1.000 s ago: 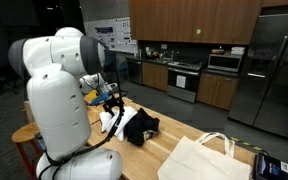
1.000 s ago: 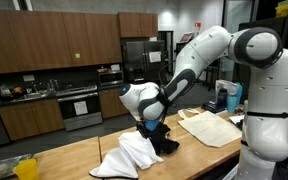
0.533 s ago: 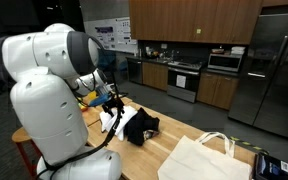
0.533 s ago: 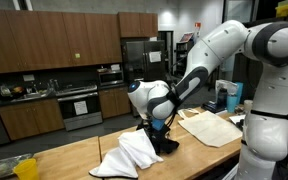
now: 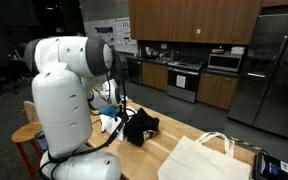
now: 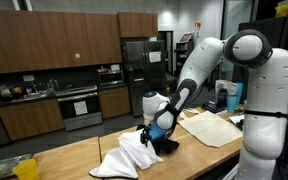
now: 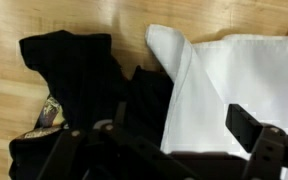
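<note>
A black garment [image 7: 79,80] and a white cloth [image 7: 234,80] lie side by side, touching, on a wooden counter [image 7: 9,85]. In the wrist view my gripper [image 7: 164,140] is open, its two fingers spread wide just above the seam between them. It holds nothing. In both exterior views the gripper [image 5: 117,108] [image 6: 155,133] hangs low over the pile, with the black garment [image 5: 141,126] [image 6: 168,146] on one side and the white cloth [image 5: 108,122] [image 6: 129,155] on the other.
A cream tote bag [image 5: 199,158] [image 6: 211,127] lies flat further along the counter [image 6: 74,158]. A yellow object [image 6: 24,168] sits at the counter's end and a blue container [image 6: 229,97] near the robot base. A wooden stool [image 5: 24,133] stands beside the counter.
The arm has swung its elbow round and the gripper has come lower, close over the black garment and the white cloth. The clothes have not moved.
</note>
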`<state>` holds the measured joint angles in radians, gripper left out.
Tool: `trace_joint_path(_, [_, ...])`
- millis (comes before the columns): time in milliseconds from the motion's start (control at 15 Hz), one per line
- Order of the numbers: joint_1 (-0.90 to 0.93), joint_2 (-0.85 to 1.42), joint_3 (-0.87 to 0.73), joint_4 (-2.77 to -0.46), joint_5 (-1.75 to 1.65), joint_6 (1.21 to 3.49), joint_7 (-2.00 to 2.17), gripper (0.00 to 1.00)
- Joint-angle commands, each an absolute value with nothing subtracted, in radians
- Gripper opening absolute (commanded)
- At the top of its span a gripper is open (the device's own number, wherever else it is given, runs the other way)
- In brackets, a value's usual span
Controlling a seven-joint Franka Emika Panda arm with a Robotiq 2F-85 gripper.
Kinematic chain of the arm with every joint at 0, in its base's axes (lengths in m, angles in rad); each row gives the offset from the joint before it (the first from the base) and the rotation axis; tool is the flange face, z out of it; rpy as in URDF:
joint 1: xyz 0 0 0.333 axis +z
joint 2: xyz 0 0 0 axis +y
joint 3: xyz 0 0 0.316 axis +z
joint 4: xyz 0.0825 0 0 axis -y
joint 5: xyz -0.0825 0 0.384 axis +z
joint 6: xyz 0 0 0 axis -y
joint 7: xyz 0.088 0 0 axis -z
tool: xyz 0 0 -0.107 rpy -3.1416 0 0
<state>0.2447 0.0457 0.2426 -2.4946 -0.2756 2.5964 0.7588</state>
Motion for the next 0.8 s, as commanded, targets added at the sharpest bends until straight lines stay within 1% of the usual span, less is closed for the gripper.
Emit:
trace_joint_path(0, [0.253,0.05,0.229,-2.501,-0.274,2.636,0.775,1.0])
trace_joint_path(733, [0.259,0.063,0.224,-2.501,-0.275,2.652,0.779,1.0])
